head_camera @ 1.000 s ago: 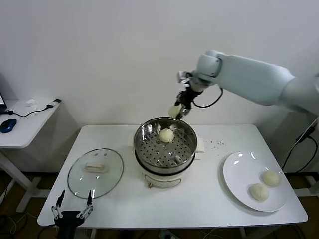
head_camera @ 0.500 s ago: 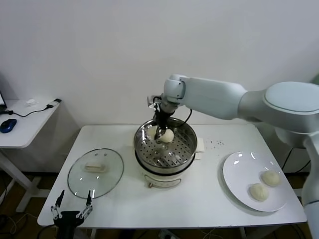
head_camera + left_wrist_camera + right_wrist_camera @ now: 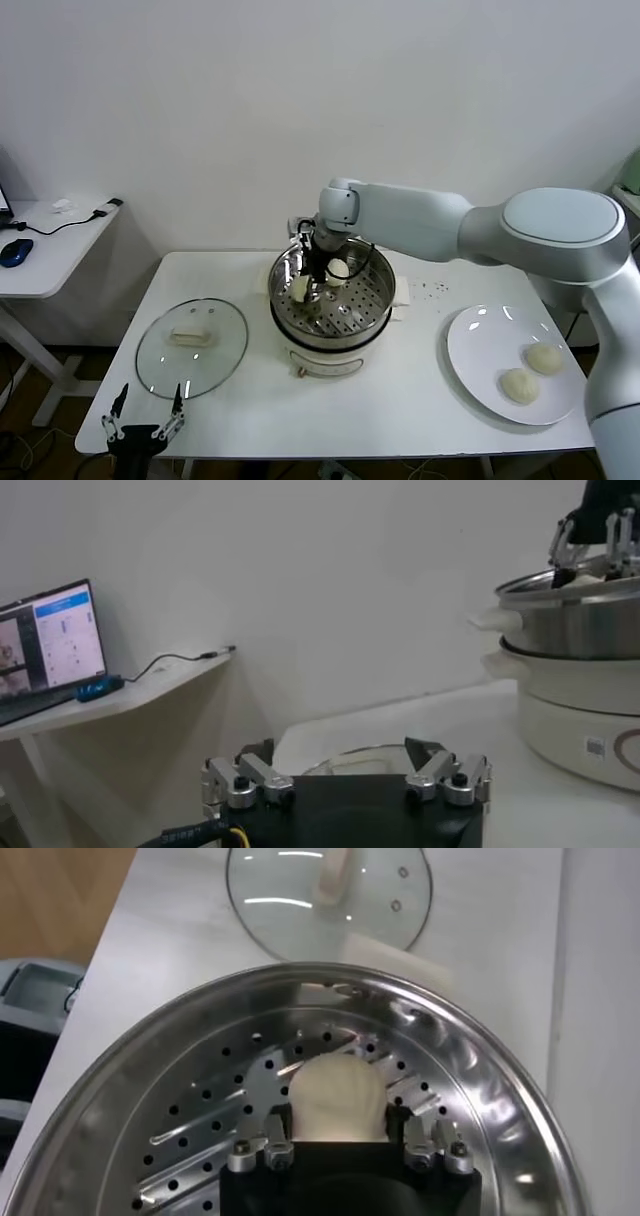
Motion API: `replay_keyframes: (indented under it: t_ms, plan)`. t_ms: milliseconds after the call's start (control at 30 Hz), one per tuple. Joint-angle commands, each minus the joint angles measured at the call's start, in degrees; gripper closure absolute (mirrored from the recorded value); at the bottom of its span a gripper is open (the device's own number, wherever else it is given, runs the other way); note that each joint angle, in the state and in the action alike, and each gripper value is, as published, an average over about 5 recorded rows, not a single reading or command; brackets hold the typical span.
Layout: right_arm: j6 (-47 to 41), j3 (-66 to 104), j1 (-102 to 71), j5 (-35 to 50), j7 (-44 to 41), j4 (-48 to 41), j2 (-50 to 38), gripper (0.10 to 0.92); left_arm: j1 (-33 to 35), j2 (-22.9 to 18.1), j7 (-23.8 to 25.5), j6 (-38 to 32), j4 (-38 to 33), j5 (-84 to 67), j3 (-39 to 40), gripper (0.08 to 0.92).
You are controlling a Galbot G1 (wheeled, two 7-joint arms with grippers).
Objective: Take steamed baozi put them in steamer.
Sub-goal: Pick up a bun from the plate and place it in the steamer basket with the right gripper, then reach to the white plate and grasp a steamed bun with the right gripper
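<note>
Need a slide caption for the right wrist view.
Right gripper lowers a bun onto the steamer's perforated floor, glass lid beyond.

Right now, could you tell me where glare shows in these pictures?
Head view: bright reflections streak the steamer wall and the glass lid. Right wrist view: highlights on the steamer rim and lid; the bun looks matte.
</note>
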Motion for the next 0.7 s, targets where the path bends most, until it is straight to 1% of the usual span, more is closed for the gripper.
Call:
replay_keyframes:
  t_ms: [33,133,233,367,467,700]
  plan:
    - [-0.2,0.2,-1.2,0.0,0.5,-0.3,0.5,0.339,0.0,0.0,0.0,0.0,0.0,0.0,0.0,0.177]
    - [-0.3,0.5,-1.1,0.2,0.5,-0.1,0.2,0.257,0.0,0.0,0.0,0.0,0.0,0.0,-0.1,0.177]
    - [-0.2,0.6,-0.3,0.4,0.2,0.3,-0.3,0.212,0.0,0.0,0.0,0.0,-0.1,0.0,-0.1,0.177]
    - [-0.1,0.3,2.5,2.0,-0.9,2.2,-2.1,0.203,0.1,0.2,0.1,0.1,-0.4,0.0,-0.1,0.177]
    - [0.0,-0.3,6.2,4.4,-1.9,5.5,-4.9,0.203,0.2,0.3,0.1,0.2,-0.6,0.1,-0.1,0.177]
    - [1.9,-5.5,18.7,6.4,-5.6,16.7,-18.1,0.203,0.3,0.5,0.2,0.2,-0.7,0.3,0.3,0.177]
